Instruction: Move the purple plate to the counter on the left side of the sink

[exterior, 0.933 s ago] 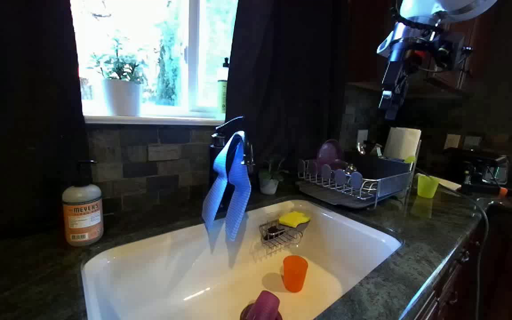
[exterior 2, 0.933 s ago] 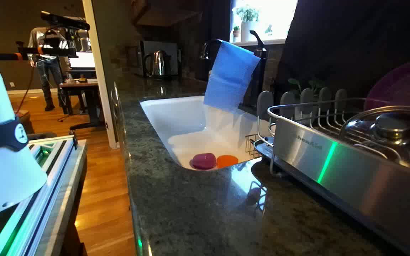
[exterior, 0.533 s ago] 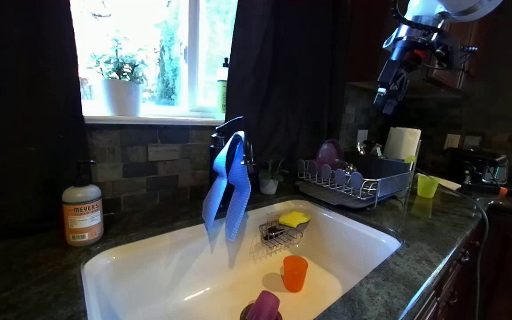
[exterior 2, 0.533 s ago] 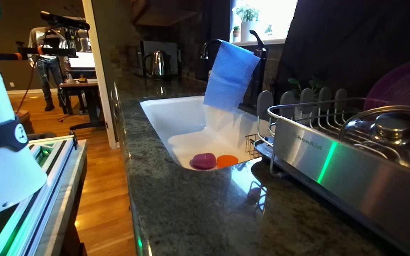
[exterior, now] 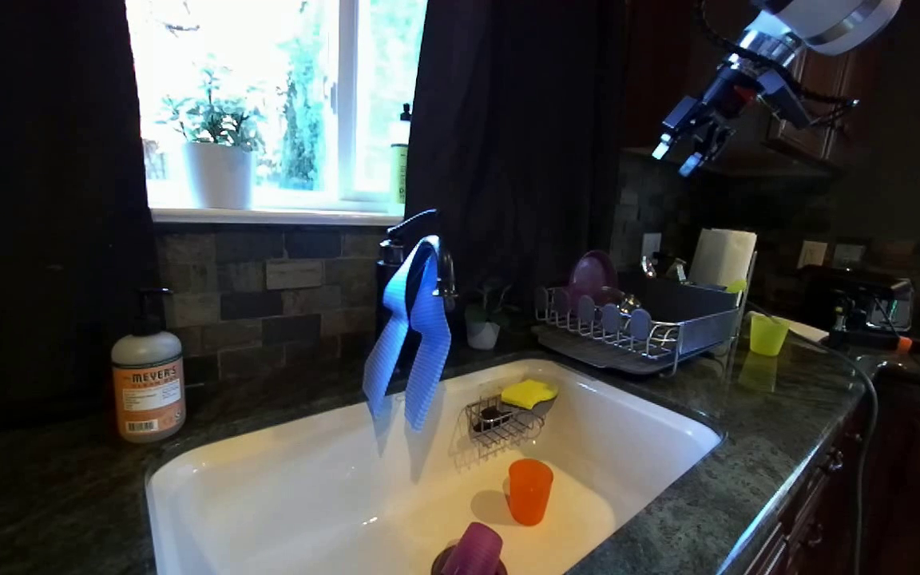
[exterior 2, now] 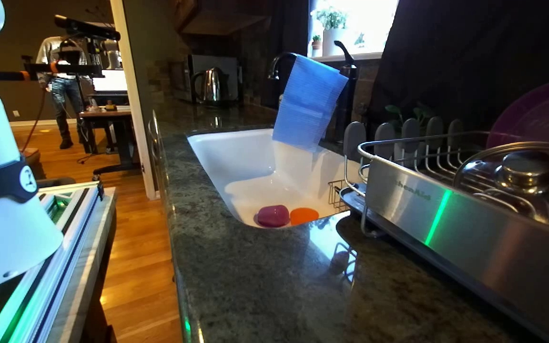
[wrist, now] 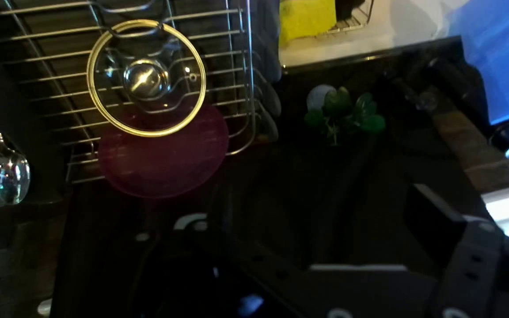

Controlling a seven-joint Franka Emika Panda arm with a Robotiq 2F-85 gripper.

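The purple plate [exterior: 591, 275] stands upright in the dish rack in both exterior views; it also shows at the right edge in an exterior view [exterior 2: 539, 114]. In the wrist view the plate [wrist: 166, 163] is partly behind a glass lid. My gripper [exterior: 676, 157] is open and empty, high above the rack and apart from the plate. In the wrist view the dark gripper [wrist: 307, 212] shows its fingers spread apart. The white sink [exterior: 268, 479] has a blue cloth over its faucet. The dark stone counter [exterior: 21, 503] shows to the left of the sink, and also in an exterior view [exterior 2: 236, 286].
The dish rack [exterior: 699, 323] holds a glass lid [wrist: 146, 79] and a spoon [wrist: 10, 176]. An orange cup [exterior: 530, 491] and a purple cup [exterior: 476, 549] are in the sink. A soap bottle [exterior: 147, 387] stands on the left counter. A green cup [exterior: 767, 334] is right of the rack.
My gripper has risen slightly and tilted, its fingertips swinging towards the window side. Both fingertips now show apart. The plate has not moved.
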